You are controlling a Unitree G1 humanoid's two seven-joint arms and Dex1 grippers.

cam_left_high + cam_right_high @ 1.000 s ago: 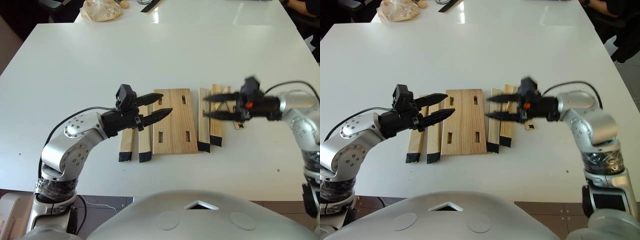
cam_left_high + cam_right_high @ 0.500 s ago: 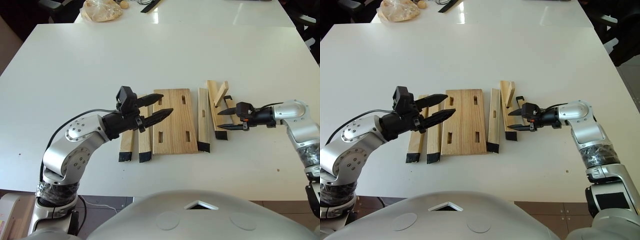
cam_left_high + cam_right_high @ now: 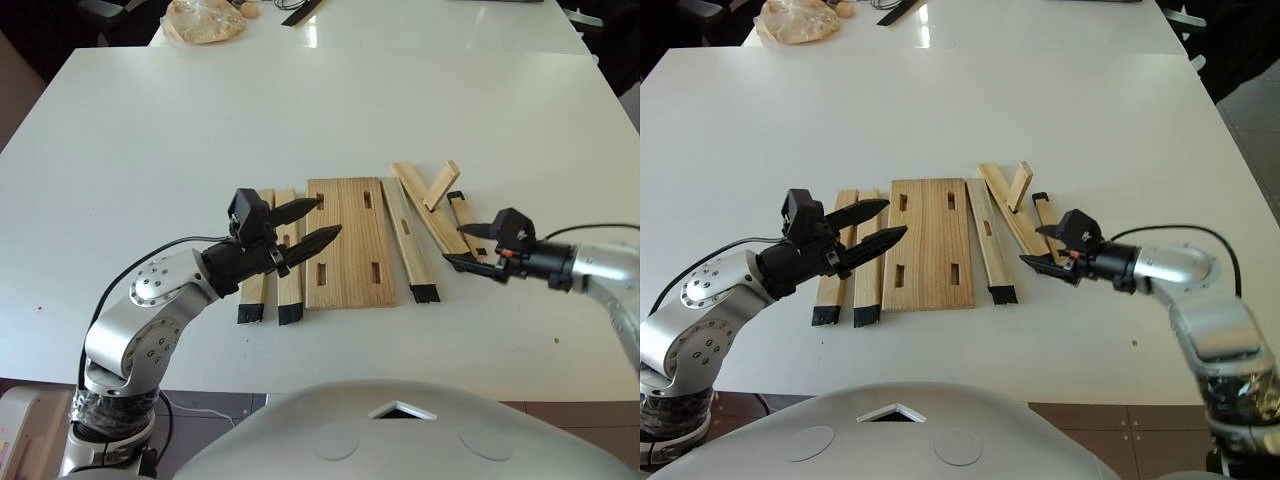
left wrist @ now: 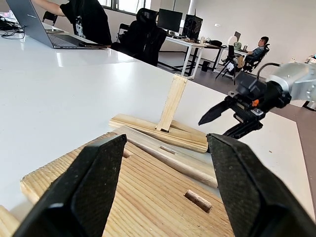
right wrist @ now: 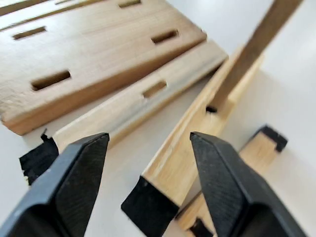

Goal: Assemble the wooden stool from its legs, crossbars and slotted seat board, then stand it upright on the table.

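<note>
Fingers (image 3: 300, 208) of left gripper (image 3: 329, 217) and right gripper (image 3: 454, 245) gape empty; right one retreated, legs (image 3: 405, 240) now skewed.

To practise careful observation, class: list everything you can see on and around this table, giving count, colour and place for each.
table: one, white, under everything.
seat board: one, light wood with four slots, flat in the middle.
legs left of the board: two, wood with black ends, flat, side by side.
legs right of the board: two, wood with black ends, flat, splayed apart.
short bar: one, plain wood, standing tilted from the outer right leg.
thin bar: one, wood with black end, flat, rightmost.
bag: one, clear with tan contents, far table.
dark object: one, black, near the bag; unclear what.
left gripper: one, black, open, over the board's left edge.
right gripper: one, black, open, by the right legs' near ends.
</note>
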